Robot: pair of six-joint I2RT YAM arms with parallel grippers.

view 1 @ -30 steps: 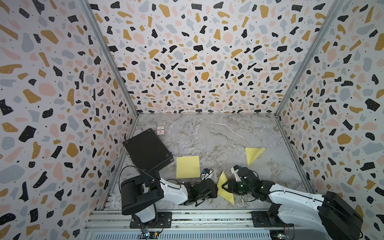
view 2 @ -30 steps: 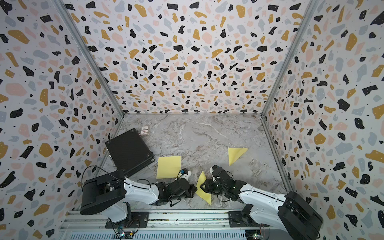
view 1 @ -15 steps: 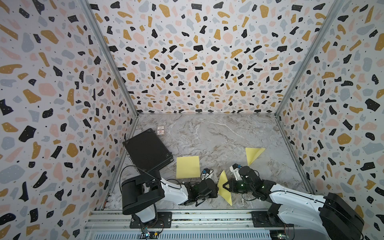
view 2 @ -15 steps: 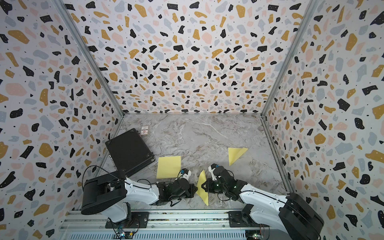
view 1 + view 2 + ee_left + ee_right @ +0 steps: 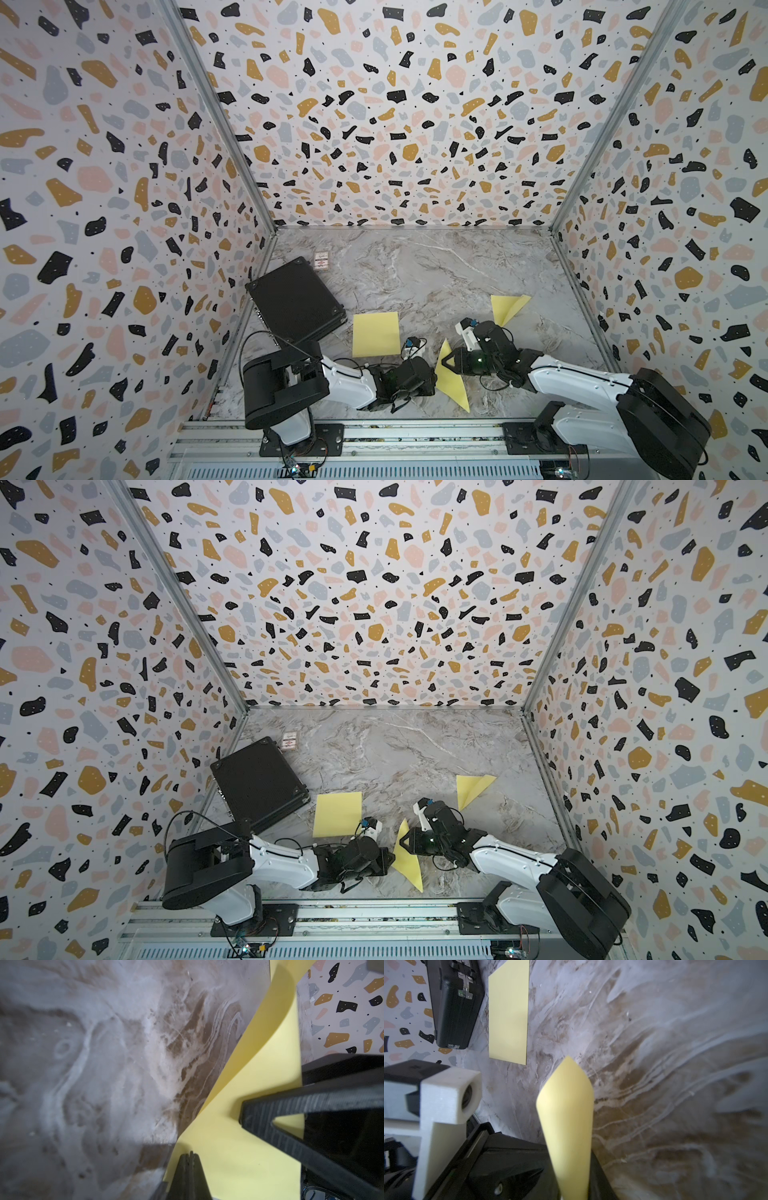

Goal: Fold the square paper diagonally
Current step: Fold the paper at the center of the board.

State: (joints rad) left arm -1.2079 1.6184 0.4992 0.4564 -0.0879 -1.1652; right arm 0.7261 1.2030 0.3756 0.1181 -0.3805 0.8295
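1. The left gripper (image 5: 188, 1157) has its jaws pressed tight together on the edge of the yellow square paper (image 5: 451, 378) (the wrist view shows no gap between the tips), pinning one side low over the marble table (image 5: 436, 270) near the front rail.
2. Further left and behind it, a black case (image 5: 295, 305) lies by the wall, with a small card (image 5: 321, 262) beyond it and a flat spare yellow sheet (image 5: 376, 340) just beside the case; none of these is being touched.
3. The paper itself sits between the two arms in both top views, bent upward into a loose curl rather than lying flat, one corner pointing away from the rail.
4. The right gripper (image 5: 445, 362) is on the paper's other side, its dark fingers (image 5: 270, 1113) straddling the sheet with a sliver of yellow visible between them; they look nearly closed on the paper, though I cannot tell whether the grip is firm.
5. Far right, a folded yellow triangle (image 5: 505, 307) lies well apart.
6. Judged from this, the fold is midway: the sheet is raised and curved, not yet creased. Next move calls for keeping the left gripper still on the held corners while the right gripper slides on along the fold edge, away from the rail.
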